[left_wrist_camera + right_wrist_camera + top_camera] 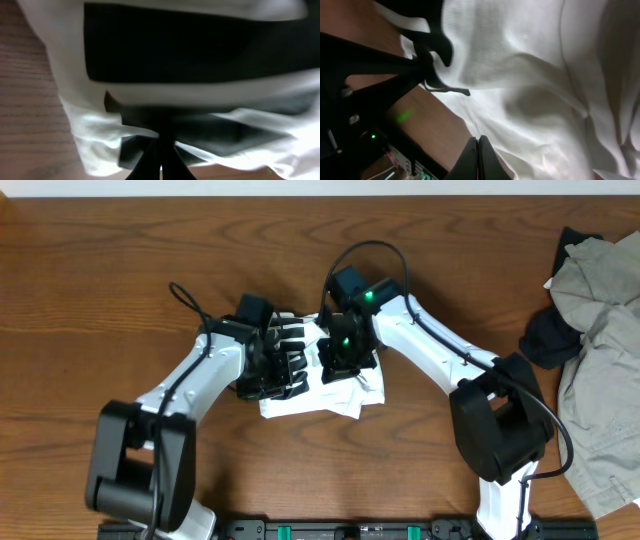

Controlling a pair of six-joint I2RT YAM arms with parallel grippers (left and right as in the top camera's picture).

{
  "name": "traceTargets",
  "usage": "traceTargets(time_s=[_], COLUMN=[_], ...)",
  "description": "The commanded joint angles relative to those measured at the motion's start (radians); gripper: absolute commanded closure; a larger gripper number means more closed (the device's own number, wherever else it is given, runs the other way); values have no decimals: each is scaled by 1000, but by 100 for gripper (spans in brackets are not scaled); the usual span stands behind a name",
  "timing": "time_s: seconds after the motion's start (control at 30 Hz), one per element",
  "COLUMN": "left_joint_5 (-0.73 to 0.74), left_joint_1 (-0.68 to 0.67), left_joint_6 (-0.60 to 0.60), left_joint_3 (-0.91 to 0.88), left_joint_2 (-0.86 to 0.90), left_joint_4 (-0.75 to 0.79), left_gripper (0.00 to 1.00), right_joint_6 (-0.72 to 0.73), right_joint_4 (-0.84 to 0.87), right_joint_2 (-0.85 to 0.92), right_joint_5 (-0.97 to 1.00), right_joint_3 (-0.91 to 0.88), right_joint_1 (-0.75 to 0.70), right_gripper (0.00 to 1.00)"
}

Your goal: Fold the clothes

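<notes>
Two arms reach inward over one crumpled white T-shirt (335,405); left pincer (161,161) and right pincer (479,156) both clenched (cloth right beneath each).

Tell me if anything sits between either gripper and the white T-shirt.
Nothing visible does. The left gripper and the right gripper, both shut, are right at the T-shirt; the grey clothes pile lies apart at the right edge.
</notes>
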Motion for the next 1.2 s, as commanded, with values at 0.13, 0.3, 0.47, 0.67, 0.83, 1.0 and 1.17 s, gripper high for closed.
traceTargets(time_s=[0.13,0.3,0.47,0.67,0.83,1.0,1.17], left_joint_5=[6,5,-75,-112,-160,-175,-225], left_joint_1=[0,0,0,3,8,15,23], left_joint_6=[-9,-9,-9,-9,-9,-8,-27], left_joint_3=[-6,-6,-6,-7,-8,-9,-35], left_joint_2=[51,53,53,53,59,60,60], left_joint_4=[-1,-36,-90,-109,-88,-71,-76], left_gripper=[94,94,94,94,94,94,94], right_joint_6=[102,181,203,203,202,196,194], right_joint_4=[31,56,99,103,82,67,55], right_joint_2=[-13,-8,-3,-3,-3,-3,-3], right_joint_5=[85,169,169,179,188,190,214], right_joint_3=[-36,-84,-145,-174,-174,-174,-174], right_joint_1=[3,11,10,-12,-51,-72,-74], right_gripper=[99,99,99,99,99,99,99])
